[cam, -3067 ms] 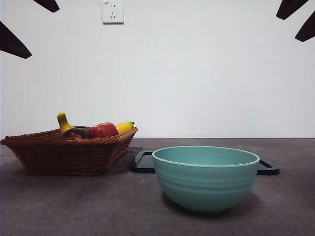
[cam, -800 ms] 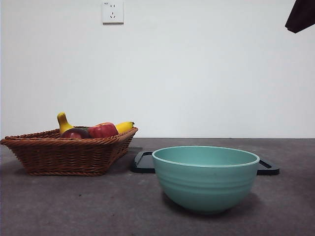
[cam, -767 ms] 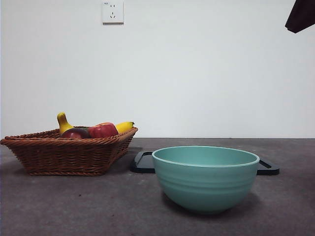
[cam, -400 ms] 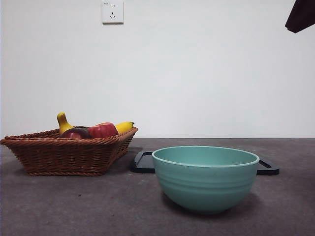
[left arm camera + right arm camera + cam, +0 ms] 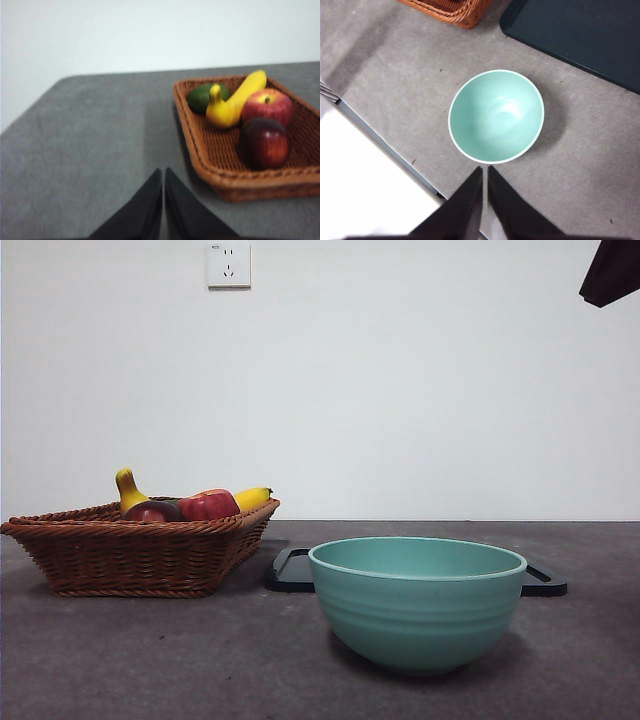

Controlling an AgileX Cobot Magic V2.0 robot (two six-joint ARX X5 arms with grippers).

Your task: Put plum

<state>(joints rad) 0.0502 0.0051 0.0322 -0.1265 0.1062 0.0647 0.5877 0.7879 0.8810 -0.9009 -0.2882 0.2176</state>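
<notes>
The plum (image 5: 264,143) lies in the basket (image 5: 210,165), at the near corner as the left wrist camera sees it, touching the red apple (image 5: 267,105) behind it. A banana (image 5: 235,102) and a green fruit (image 5: 202,97) fill the far end, so the plum sits exposed from above, probably the easiest approach. In the front view the plum (image 5: 153,511) shows just over the basket's rim (image 5: 140,523), beside the apple (image 5: 208,505). The left claw (image 5: 163,172) hangs above bare table (image 5: 90,150) beside the basket, jaws pressed together, holding nothing. The right claw (image 5: 484,170), likewise closed and empty, hovers high to the right of the bowl (image 5: 495,116); the bowl (image 5: 417,600) stands in front of a dark tray (image 5: 292,570), well apart from the basket, and is the likely destination. The plum is not yet grasped.
</notes>
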